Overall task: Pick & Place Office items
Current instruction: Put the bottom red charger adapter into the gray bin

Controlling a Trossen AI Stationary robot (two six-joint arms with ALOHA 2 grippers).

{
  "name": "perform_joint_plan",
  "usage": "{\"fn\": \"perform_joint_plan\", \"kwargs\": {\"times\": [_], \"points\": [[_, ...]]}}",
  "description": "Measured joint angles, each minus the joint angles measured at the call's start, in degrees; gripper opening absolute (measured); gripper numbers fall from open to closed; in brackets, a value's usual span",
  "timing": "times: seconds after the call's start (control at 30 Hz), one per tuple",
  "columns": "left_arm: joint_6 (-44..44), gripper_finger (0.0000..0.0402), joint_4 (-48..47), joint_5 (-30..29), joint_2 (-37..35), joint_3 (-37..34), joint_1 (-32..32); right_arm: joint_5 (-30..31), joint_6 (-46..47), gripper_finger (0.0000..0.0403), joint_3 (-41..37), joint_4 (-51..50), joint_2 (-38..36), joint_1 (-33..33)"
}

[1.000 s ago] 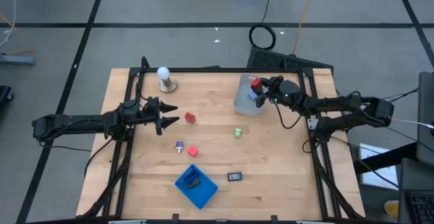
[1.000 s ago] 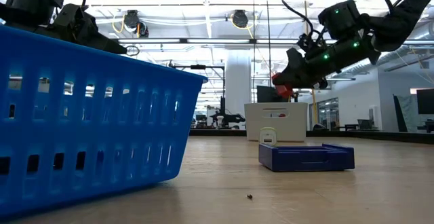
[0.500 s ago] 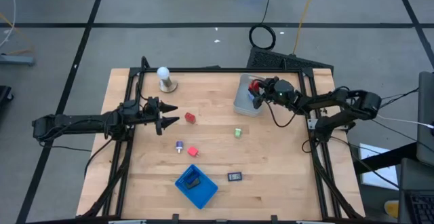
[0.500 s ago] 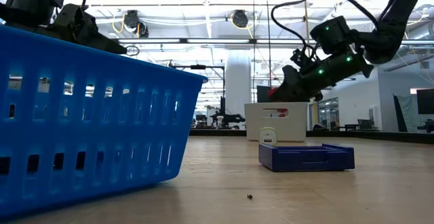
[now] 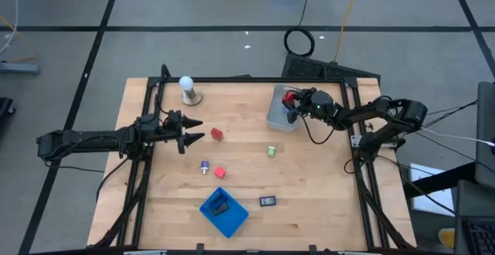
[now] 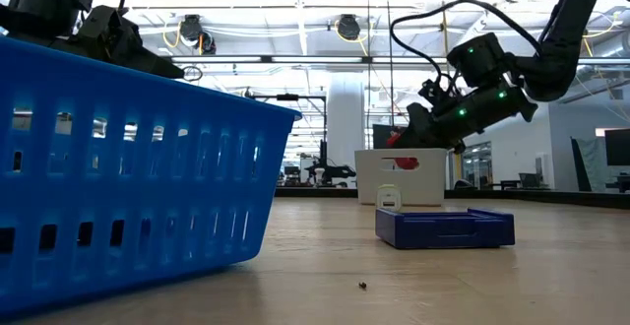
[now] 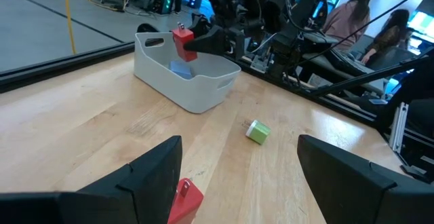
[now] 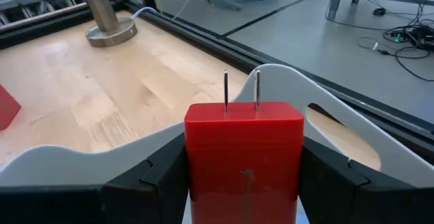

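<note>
Right gripper [image 5: 292, 100] clamped on a red block [image 8: 244, 157] with two metal prongs, held over the light grey plastic bin [image 5: 280, 116] at the bench's [image 5: 309, 185] far right. Left gripper [image 5: 193, 130] hangs wide open, holding nothing, at the left side near another red block [image 5: 216, 134]. Green bit [image 5: 271, 151], purple bit [image 5: 205, 165], third red block [image 5: 220, 172] and flat black rectangle [image 5: 267, 202] lie loose mid-bench. Blue tray [image 5: 224, 211] at near edge.

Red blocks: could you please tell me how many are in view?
3: one held by the right gripper over the bin; one near the left gripper; one mid-table. Others may be hidden.
</note>
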Motion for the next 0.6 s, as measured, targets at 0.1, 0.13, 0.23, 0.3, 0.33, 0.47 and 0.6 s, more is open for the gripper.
{"fn": "perform_joint_plan", "kwargs": {"times": [0.1, 0.13, 0.23, 0.3, 0.33, 0.47, 0.6], "points": [[-0.01, 0.0296, 0.02, 0.00, 0.00, 0.00, -0.01, 0.00, -0.02, 0.0208, 0.02, 0.46, -0.02, 0.00], [-0.01, 0.0296, 0.00, 0.00, 0.00, 0.00, 0.00, 0.00, -0.02, 0.0208, 0.02, 0.46, -0.02, 0.00], [0.00, 0.0296, 0.02, 0.00, 0.00, 0.00, 0.00, 0.03, -0.02, 0.0212, 0.02, 0.67, -0.02, 0.00], [-0.02, 0.0296, 0.02, 0.00, 0.00, 0.00, 0.00, 0.07, -0.02, 0.0221, 0.02, 1.11, -0.02, 0.00], [-0.02, 0.0296, 0.00, 0.00, 0.00, 0.00, 0.00, 0.07, -0.02, 0.0226, 0.02, 1.24, -0.02, 0.01], [-0.02, 0.0296, 0.01, 0.00, 0.00, 0.00, 0.00, 0.08, 0.03, 0.0248, 0.03, 1.45, -0.02, 0.02], [0.00, 0.0296, 0.02, 0.00, 0.00, 0.00, 0.00, 0.07, 0.28, 0.0259, 0.04, 1.40, -0.02, 0.02]]}}
